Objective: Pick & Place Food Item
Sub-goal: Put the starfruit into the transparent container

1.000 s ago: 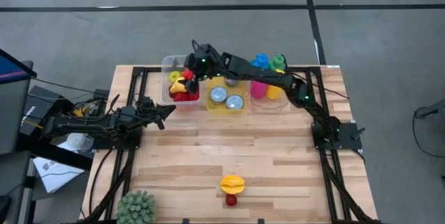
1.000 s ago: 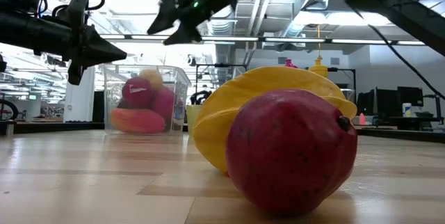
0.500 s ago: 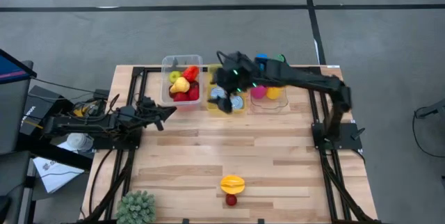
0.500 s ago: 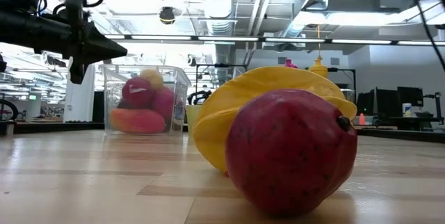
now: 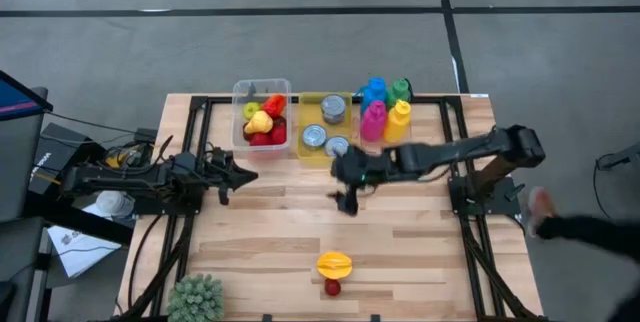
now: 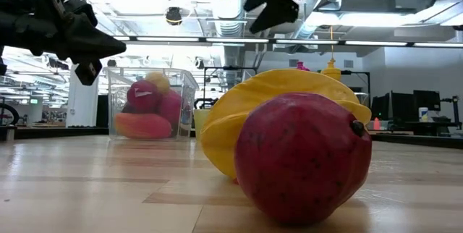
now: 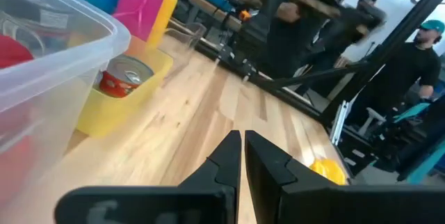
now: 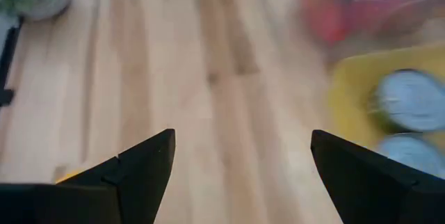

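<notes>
A yellow fruit (image 5: 334, 262) and a small red fruit (image 5: 332, 286) lie touching each other on the table near its near edge. In the low view the red fruit (image 6: 300, 157) rests in front of the yellow fruit (image 6: 289, 88). My right gripper (image 5: 347, 198) hangs open above mid-table, between the yellow tray and the two fruits; in the right wrist view it (image 8: 240, 156) frames bare wood. My left gripper (image 5: 243, 173) is shut and holds nothing, in the air at the table's left, near the clear bin; in its wrist view it (image 7: 242, 147) points across bare table, left of the yellow fruit (image 7: 327, 170).
A clear bin (image 5: 262, 90) of red and yellow fruits, a yellow tray (image 5: 322, 156) with cans and several coloured bottles (image 5: 384, 117) stand along the far edge. A green plant (image 5: 195, 298) sits at the near left corner. A person's hand (image 5: 541, 202) and sleeve show beyond the table's right edge.
My right arm has swung from above the clear bin toward the right over the yellow tray, then toward the near edge, and its gripper now hangs over mid-table. My left gripper has shifted a little toward the near edge. A person's hand has come into view at the right.
</notes>
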Controlling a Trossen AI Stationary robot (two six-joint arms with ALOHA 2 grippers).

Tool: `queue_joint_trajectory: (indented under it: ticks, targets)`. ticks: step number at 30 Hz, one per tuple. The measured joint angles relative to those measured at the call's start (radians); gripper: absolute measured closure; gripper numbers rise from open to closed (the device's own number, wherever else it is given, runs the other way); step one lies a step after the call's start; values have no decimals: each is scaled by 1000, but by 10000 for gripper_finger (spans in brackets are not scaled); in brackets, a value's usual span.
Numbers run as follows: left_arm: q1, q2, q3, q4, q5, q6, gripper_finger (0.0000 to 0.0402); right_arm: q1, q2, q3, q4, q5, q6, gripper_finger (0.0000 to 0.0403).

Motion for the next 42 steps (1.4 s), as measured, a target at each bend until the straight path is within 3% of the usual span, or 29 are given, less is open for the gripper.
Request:
queue_joint_trajectory:
  ticks: [17, 24, 30, 36, 42]
  targets:
    - [0, 13, 0, 19, 7, 53, 396, 378, 252, 58, 5, 47, 296, 74]
    - [0, 13, 0, 26, 7, 53, 398, 428, 331, 86, 10, 114, 285, 81]
    - [0, 13, 0, 27, 7, 53, 399, 451, 399, 84, 50, 115, 325, 105]
    - [0, 13, 0, 27, 7, 53, 399, 477, 429, 84, 55, 184, 389, 129]
    - [0, 13, 0, 27, 7, 52, 399, 475, 442, 82, 56, 222, 411, 191]
